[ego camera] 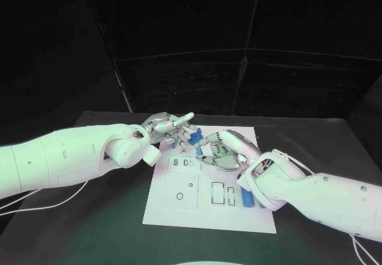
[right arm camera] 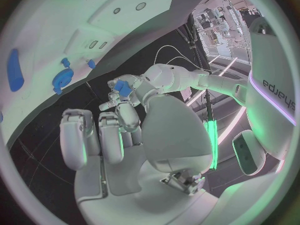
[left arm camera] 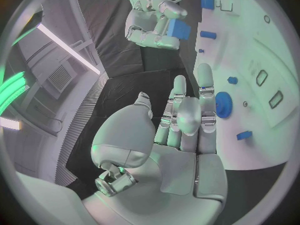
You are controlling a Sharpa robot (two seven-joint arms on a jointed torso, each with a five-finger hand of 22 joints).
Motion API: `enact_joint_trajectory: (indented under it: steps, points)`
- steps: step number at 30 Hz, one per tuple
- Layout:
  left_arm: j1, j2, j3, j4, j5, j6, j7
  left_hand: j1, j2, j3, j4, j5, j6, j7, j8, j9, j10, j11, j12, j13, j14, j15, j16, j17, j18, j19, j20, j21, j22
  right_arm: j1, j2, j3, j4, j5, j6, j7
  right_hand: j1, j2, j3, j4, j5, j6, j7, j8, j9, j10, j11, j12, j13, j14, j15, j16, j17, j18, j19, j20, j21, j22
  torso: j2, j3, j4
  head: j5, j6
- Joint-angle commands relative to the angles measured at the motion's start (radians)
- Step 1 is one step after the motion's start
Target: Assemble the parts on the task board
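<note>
The white task board [ego camera: 208, 212] lies in the middle of the black table. My right hand [ego camera: 225, 150] hovers over the board's far end and pinches a small blue block [left arm camera: 178, 29] at its fingertips; the same block [right arm camera: 122, 87] shows just past my own fingers, and the right hand [left arm camera: 153, 15] is seen from across. My left hand [ego camera: 167, 126] is raised beside it at the board's far left corner, and the left hand [left arm camera: 184, 120] has its fingers stretched out with nothing in them. A blue gear [left arm camera: 223, 104] sits on the board just beyond those fingers.
Several small blue parts lie loose at the board's far end [ego camera: 181, 144]. A long blue piece [ego camera: 248, 199] lies near the board's right edge. Rectangular slots [ego camera: 218, 192] and a square plate [ego camera: 180, 192] mark the board's middle. Black table surrounds the board.
</note>
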Motion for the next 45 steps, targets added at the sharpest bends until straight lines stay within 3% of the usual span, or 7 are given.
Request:
enact_joint_trajectory:
  steps: [1,6,9,15,24,28,45]
  points:
    - [0.001,0.001,-0.003,0.007,-0.038,0.097,-0.108,-0.006,0.024,-0.041,0.005,-0.002,0.001,-0.006,0.011,0.002,-0.029,-0.007,0.125,0.098,0.013,-0.007,0.139,0.155,0.005,0.005,-0.006,0.052,0.039,0.002,-0.021,0.006,0.036,0.047,-0.063,0.052,-0.002,-0.005,0.005,-0.001,0.000,0.006,0.000,-0.003,0.001,0.009,0.000,0.007,0.002,0.104,-0.009,0.002,0.263,-0.010,0.057,-0.007,0.007,0.168,0.001,0.0003,-0.0009,-0.005,0.001]
    - [-0.001,0.006,-0.006,0.010,0.013,0.122,-0.126,0.004,0.067,-0.109,0.005,0.002,0.012,-0.011,0.030,0.006,-0.098,-0.017,0.448,0.356,0.061,-0.015,0.305,0.376,0.002,-0.007,-0.017,0.159,0.122,0.003,-0.040,0.021,0.067,0.057,-0.073,0.058,-0.002,-0.005,0.005,-0.001,0.000,0.006,0.000,-0.003,0.001,0.010,0.000,0.008,0.004,0.104,-0.009,0.002,0.263,-0.010,0.057,-0.007,0.007,0.169,0.001,0.0020,0.0018,-0.013,0.002]
    - [-0.003,0.008,-0.007,0.012,0.044,0.134,-0.132,-0.002,0.102,-0.135,-0.001,0.002,0.019,-0.022,0.037,0.006,-0.034,-0.018,0.706,0.620,0.095,-0.023,0.370,0.483,-0.001,0.007,-0.022,0.250,0.205,0.003,-0.047,0.024,0.079,0.061,-0.079,0.062,-0.002,-0.005,0.005,-0.001,0.000,0.006,0.000,-0.003,0.001,0.010,0.000,0.008,0.004,0.104,-0.009,0.002,0.263,-0.010,0.057,-0.007,0.007,0.169,0.002,0.0014,0.0034,-0.019,0.001]
    - [-0.006,0.012,-0.009,0.017,0.097,0.165,-0.134,-0.010,0.154,-0.159,0.006,0.002,0.022,-0.022,0.041,0.005,0.042,-0.025,0.907,0.846,0.124,-0.026,0.424,0.591,-0.033,0.068,-0.025,0.482,0.475,0.003,-0.050,0.028,0.088,0.067,-0.084,0.068,-0.002,-0.006,0.005,-0.002,0.001,0.006,0.000,-0.003,0.001,0.012,-0.001,0.010,0.007,0.104,-0.009,0.002,0.263,-0.010,0.058,-0.007,0.007,0.170,0.002,0.0006,0.0014,-0.020,-0.005]
    - [-0.007,0.016,-0.010,0.022,0.159,0.210,-0.120,-0.088,0.174,-0.174,0.009,0.003,0.009,-0.015,0.034,0.001,0.069,-0.020,0.985,0.935,0.133,-0.020,0.440,0.627,-0.054,0.089,-0.019,0.636,0.655,0.003,-0.043,0.030,0.080,0.075,-0.081,0.070,-0.002,-0.006,0.005,-0.002,0.001,0.006,0.000,-0.003,0.001,0.012,-0.001,0.010,0.007,0.104,-0.009,0.002,0.263,-0.010,0.058,-0.007,0.007,0.170,0.002,-0.0001,0.0031,-0.027,-0.007]
    - [-0.008,0.017,-0.010,0.025,0.174,0.240,-0.125,-0.215,0.176,-0.136,0.010,0.002,0.016,-0.019,0.036,0.002,0.085,-0.018,1.012,0.969,0.133,-0.022,0.440,0.627,-0.062,0.096,-0.016,0.696,0.726,0.003,-0.038,0.031,0.078,0.078,-0.087,0.077,-0.001,-0.007,0.007,-0.003,0.003,0.007,-0.001,-0.004,0.001,0.016,-0.001,0.014,0.012,0.104,-0.009,0.002,0.263,-0.011,0.058,-0.007,0.008,0.171,0.003,-0.0001,0.0038,-0.030,-0.008]
    - [-0.008,0.018,-0.010,0.027,0.182,0.340,-0.160,-0.276,0.176,-0.085,0.010,0.003,0.048,-0.027,0.049,0.012,0.098,-0.029,1.030,0.994,0.133,-0.025,0.440,0.627,-0.065,0.090,-0.016,0.744,0.782,0.003,-0.033,0.031,0.060,0.080,-0.088,0.085,0.000,-0.007,0.009,-0.005,0.008,0.007,-0.001,-0.005,0.001,0.018,-0.001,0.017,0.016,0.104,-0.009,0.002,0.263,-0.010,0.058,-0.007,0.008,0.171,0.001,0.0004,0.0034,-0.035,-0.010]
